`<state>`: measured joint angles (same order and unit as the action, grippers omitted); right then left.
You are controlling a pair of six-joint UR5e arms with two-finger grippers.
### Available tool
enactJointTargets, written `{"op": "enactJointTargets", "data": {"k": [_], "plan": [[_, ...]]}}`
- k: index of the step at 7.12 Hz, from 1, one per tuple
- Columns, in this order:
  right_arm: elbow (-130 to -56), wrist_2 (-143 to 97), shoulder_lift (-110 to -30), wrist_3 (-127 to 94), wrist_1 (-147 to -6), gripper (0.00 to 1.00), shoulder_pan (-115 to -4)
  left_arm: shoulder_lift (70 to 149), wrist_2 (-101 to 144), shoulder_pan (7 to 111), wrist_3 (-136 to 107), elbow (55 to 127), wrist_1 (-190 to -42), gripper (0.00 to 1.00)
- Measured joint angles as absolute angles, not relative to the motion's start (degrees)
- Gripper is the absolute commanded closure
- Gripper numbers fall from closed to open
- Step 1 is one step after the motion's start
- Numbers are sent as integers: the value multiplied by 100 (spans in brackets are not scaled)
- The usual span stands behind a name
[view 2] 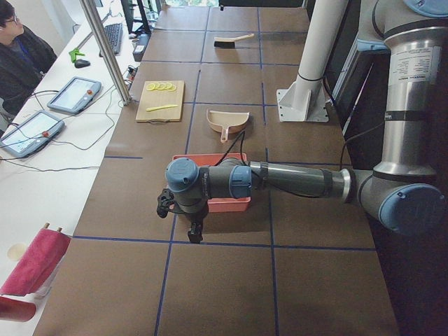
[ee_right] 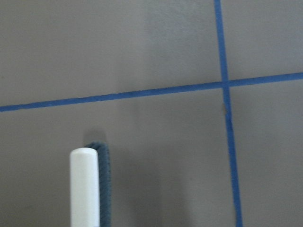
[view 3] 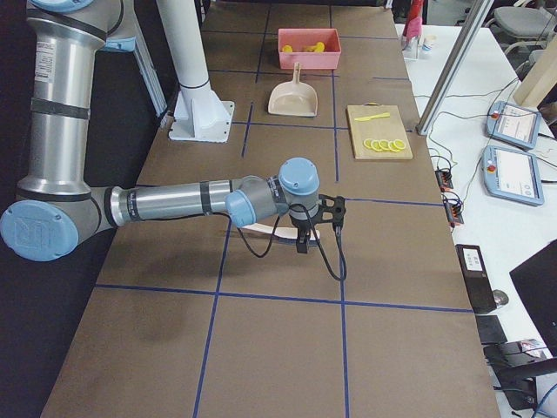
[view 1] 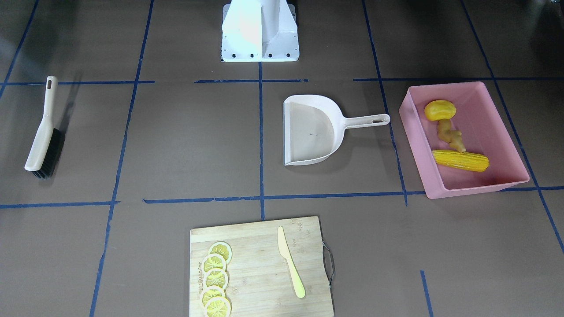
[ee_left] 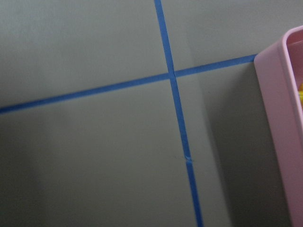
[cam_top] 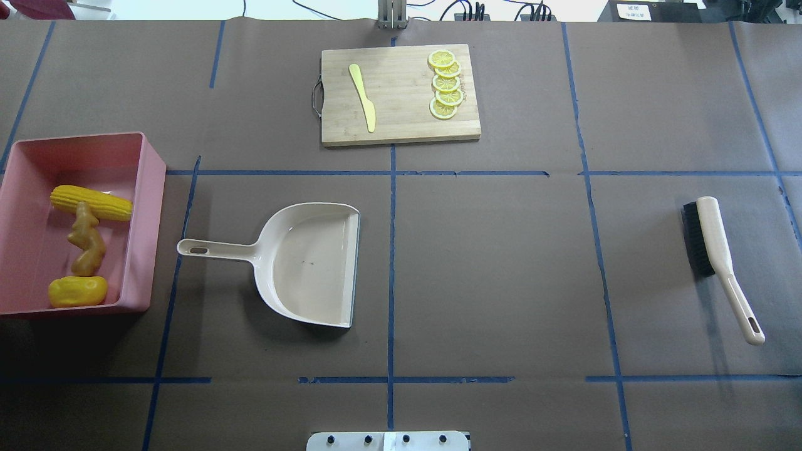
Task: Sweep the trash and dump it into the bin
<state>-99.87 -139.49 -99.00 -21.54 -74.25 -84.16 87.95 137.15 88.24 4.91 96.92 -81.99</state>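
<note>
The pink bin (view 1: 467,187) holds all the trash: the corn cob (view 1: 460,160), the ginger root (view 1: 450,135) and the yellow potato-like lump (view 1: 439,110). In the overhead view the bin (cam_top: 147,238) is at the far left. The beige dustpan (cam_top: 313,263) lies empty beside it. The brush (cam_top: 714,244) lies at the right. My left gripper (view 2: 180,213) hangs by the bin's outer end. My right gripper (view 3: 318,225) hangs over the brush. Both show only in the side views, and both are open.
A wooden cutting board (cam_top: 401,128) with several lemon slices (cam_top: 446,84) and a pale yellow knife (cam_top: 363,97) lies at the table's far side. The robot's white base (view 1: 260,31) stands at the near side. Blue tape lines cross the brown table.
</note>
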Motion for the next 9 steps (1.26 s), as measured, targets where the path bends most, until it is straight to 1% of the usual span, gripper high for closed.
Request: {"op": "enactJointTargets", "data": {"k": [2,3,4,6,7,9], "plan": [[-9283,-13974,-9894,-1140,-7425,0,-8873,8767,13769,8816,420,9705,-8192,0],[-9175,-13982,-9915,-944,-7475,0,-9017,8769,13762,8812,425,9676,-8199,0],[-9273,-13988,-9933,-872,-7754,0,-9105,8766,13758,8809,438,9641,-8207,0],[-10033,-13967,-10014,-773,-8999,0,-9197,8757,13752,8807,461,9598,-8219,0],[-10228,-13920,-10083,-587,-9307,0,-9220,8757,13751,8807,469,9565,-8223,0],[-10265,-13776,-10122,-300,-9450,0,-9233,8766,13689,8807,478,9540,-8226,0]]}}
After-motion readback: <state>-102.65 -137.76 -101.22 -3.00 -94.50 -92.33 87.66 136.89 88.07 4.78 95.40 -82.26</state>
